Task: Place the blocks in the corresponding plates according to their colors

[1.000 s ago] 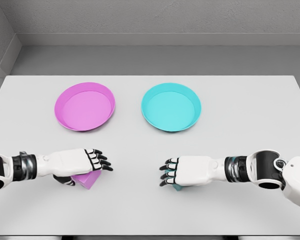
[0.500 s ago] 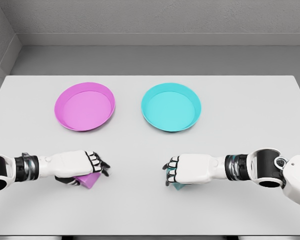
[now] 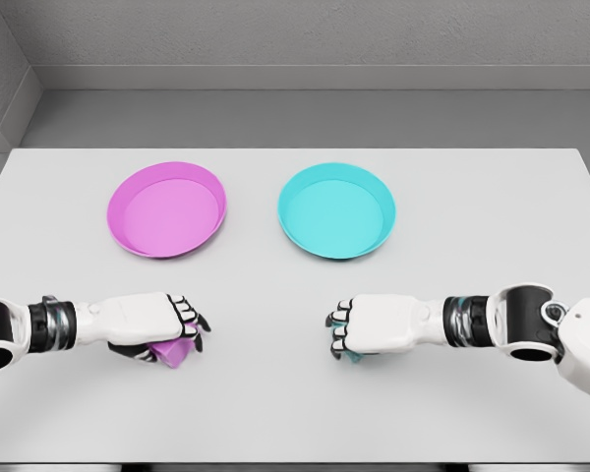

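Both white arms reach in low and nearly level, one from each side. The left hand [image 3: 152,323] lies palm down near the lower left, its black-tipped fingers [image 3: 189,317] curled over and closed around a magenta block [image 3: 173,351], with the thumb tucked beneath. Its wrist shows a dark banded cuff at the picture's edge. The right hand [image 3: 374,326] mirrors it, knuckles pointing left, fingers [image 3: 336,329] bent downward and wrapped on a cyan block [image 3: 350,355] that barely shows under the palm. Behind it sit a ringed wrist and a bulky black-and-white forearm joint.
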You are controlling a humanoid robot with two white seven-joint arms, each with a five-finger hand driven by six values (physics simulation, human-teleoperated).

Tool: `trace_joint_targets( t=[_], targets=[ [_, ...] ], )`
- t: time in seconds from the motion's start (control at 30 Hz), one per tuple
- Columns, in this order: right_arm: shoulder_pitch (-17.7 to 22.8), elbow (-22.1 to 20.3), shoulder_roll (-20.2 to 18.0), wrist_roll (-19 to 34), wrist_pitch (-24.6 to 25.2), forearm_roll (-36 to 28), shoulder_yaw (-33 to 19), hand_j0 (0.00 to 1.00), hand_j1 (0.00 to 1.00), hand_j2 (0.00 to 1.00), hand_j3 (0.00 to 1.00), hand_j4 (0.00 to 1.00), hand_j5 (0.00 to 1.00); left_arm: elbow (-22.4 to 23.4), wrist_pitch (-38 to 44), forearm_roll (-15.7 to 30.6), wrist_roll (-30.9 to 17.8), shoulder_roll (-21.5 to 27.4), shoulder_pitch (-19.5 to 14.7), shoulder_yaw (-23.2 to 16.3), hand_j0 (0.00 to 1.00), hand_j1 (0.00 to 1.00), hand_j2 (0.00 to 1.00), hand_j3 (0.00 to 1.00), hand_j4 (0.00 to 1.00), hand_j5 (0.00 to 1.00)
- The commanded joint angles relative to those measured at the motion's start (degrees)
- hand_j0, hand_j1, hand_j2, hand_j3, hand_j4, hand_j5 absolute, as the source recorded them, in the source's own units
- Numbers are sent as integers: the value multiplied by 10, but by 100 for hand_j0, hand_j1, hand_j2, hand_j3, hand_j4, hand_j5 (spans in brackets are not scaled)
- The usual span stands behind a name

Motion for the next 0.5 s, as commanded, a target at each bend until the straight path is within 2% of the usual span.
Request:
trace_joint_targets(
  t=[0.0, 0.47],
  targets=[
    [-1, 0, -1, 0, 1, -4, 0, 57, 57, 57, 57, 57, 57, 0, 1, 4, -1, 1, -2, 1, 65, 65, 65, 65, 65, 65],
    [-10, 3, -3, -1, 1, -5, -14, 56, 56, 56, 56, 56, 56, 2, 1, 6, -1, 4, -38, 3, 66, 66, 66, 66, 66, 66]
  ],
)
